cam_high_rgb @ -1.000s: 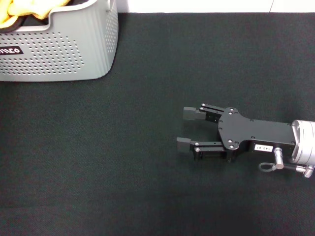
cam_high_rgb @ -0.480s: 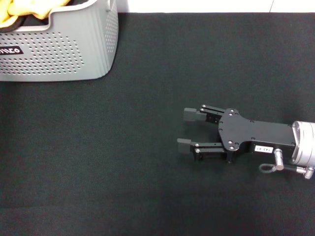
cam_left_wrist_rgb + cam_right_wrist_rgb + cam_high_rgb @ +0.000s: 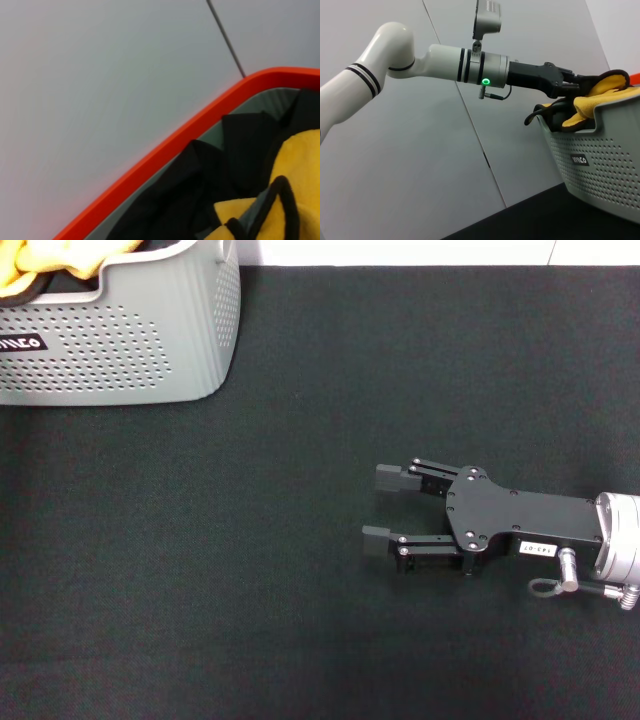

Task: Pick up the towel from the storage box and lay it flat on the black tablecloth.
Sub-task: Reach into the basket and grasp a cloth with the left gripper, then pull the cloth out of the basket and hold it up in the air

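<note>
A black tablecloth covers nearly everything in the head view and serves as the landmark here. At its far left corner stands the storage box, a light grey perforated basket with a small black label; an orange band edges the inside of its rim in the left wrist view.

The towel, plush yellow-orange with thin black edging, sits bunched inside the box, with folds rising above the rim. Dark fabric lies beside it in the box.

The left gripper, seen from the right wrist camera, reaches in over the box rim right at the raised towel fold; whether its fingers are closed on the fabric cannot be told.

The right gripper lies low over the right-hand part of the tablecloth, well apart from the box, jaws spread wide and holding nothing.
</note>
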Action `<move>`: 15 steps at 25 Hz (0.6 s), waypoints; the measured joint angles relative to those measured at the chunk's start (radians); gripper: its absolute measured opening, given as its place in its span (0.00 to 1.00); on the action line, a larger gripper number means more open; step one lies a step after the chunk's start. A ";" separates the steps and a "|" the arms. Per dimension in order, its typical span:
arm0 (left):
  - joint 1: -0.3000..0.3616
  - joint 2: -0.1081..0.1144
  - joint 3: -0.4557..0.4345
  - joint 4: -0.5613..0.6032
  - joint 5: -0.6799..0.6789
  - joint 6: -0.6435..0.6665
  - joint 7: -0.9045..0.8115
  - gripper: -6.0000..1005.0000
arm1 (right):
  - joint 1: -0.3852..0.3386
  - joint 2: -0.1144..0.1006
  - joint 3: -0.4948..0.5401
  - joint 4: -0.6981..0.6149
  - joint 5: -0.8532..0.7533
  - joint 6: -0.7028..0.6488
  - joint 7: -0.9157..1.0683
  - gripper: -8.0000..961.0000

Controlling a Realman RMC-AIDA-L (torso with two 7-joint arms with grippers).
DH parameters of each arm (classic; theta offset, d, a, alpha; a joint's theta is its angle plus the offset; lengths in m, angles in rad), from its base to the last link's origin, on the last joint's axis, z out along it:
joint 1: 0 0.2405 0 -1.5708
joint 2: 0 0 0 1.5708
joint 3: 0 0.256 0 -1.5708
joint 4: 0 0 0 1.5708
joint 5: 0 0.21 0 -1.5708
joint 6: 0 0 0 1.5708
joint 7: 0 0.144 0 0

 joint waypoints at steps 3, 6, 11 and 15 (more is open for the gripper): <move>-0.002 0.001 0.001 0.006 -0.001 0.025 -0.008 0.42 | 0.000 0.000 0.000 0.000 0.000 0.000 0.000 0.84; -0.003 0.002 -0.002 0.015 0.002 0.029 -0.016 0.32 | 0.000 0.000 0.000 0.001 0.000 0.000 0.000 0.83; 0.019 0.000 -0.007 0.088 -0.076 0.041 -0.071 0.10 | -0.005 0.000 0.005 0.002 0.000 0.000 -0.003 0.83; 0.079 0.003 -0.022 0.193 -0.306 0.042 -0.120 0.02 | -0.015 0.000 0.009 0.001 0.005 -0.006 -0.022 0.83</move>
